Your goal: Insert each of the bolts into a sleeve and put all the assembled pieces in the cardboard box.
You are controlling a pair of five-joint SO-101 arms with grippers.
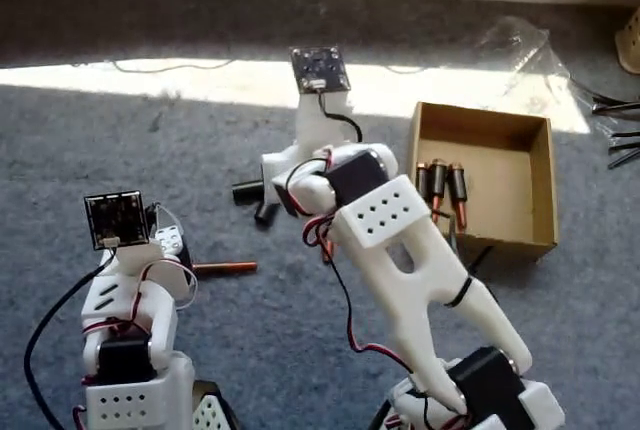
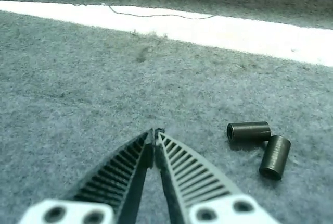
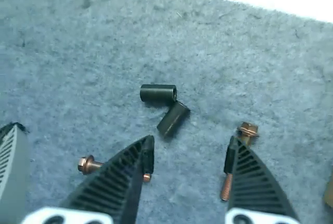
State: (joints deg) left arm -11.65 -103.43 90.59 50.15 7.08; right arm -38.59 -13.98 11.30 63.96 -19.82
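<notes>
Close by, the left gripper (image 2: 156, 136) hangs pinched closed and empty over the grey carpet (image 2: 78, 78) near two black sleeves (image 2: 248, 131), while the right gripper (image 3: 191, 143) gapes wide and empty above them, a copper bolt (image 3: 86, 164) partly behind each jaw, and three assembled pieces (image 1: 440, 182) lie in the cardboard box (image 1: 480, 128).

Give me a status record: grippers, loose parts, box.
sleeves: two, loose on the carpet
bolts: two, loose on the carpet
box: three assembled pieces inside
left gripper: shut, empty, near the sleeves
right gripper: open, empty, a bolt by each finger
</notes>
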